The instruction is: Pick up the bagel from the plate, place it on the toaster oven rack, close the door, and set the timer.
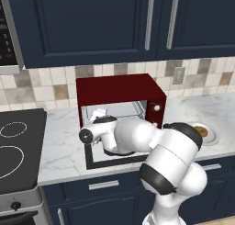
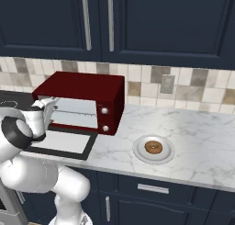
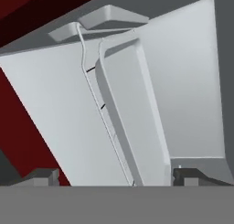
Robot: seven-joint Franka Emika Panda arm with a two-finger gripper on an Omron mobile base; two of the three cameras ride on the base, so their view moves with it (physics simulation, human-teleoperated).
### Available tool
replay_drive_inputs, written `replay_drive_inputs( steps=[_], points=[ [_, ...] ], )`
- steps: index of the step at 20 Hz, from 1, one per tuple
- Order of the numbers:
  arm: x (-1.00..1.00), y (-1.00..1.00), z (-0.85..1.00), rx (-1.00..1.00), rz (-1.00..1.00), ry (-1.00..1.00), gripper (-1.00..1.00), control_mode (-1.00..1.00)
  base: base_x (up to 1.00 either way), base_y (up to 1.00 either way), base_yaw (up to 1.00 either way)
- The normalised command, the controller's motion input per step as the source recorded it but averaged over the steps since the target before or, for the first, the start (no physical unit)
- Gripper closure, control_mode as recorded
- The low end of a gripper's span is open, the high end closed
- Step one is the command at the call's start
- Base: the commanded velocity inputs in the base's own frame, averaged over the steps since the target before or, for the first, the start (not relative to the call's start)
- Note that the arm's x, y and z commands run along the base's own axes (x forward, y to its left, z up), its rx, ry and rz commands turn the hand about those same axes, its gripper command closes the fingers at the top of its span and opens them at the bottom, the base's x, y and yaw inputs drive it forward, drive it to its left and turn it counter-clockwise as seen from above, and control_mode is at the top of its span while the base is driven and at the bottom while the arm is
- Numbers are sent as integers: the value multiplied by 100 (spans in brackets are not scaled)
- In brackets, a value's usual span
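Note:
The bagel [image 2: 153,148] lies in the middle of the plate [image 2: 137,150] on the counter, right of the red toaster oven [image 2: 78,87]. In the left base view the bagel [image 1: 202,131] and plate [image 1: 212,137] peek out from behind my arm. The door [image 2: 62,141] hangs open, lying flat over the counter in front of the oven. My gripper [image 2: 50,107] is open at the oven's mouth, above the door. In the hand view the toaster oven rack [image 3: 128,118] runs ahead between the dark fingertips [image 3: 43,176], inside the grey cavity. Nothing is held.
Two round knobs [image 2: 104,110] sit on the oven's right front panel. A black stovetop [image 1: 13,146] borders the counter at the left. Dark blue cabinets [image 1: 92,22] hang overhead. Marble counter [image 2: 202,132] stretches right of the plate.

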Motion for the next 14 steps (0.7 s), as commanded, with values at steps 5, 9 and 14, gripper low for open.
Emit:
replay_drive_inputs(
  steps=[5, 9, 14],
  points=[
    [20, 0, -16, -3, 0, -4, -100, -100, 0, 0, 0],
    [17, 2, -17, -3, 0, -4, -100, -100, 0, 0, 0],
    [21, 2, -13, -3, 0, -3, -100, -100, 0, 0, 0]
  ],
)
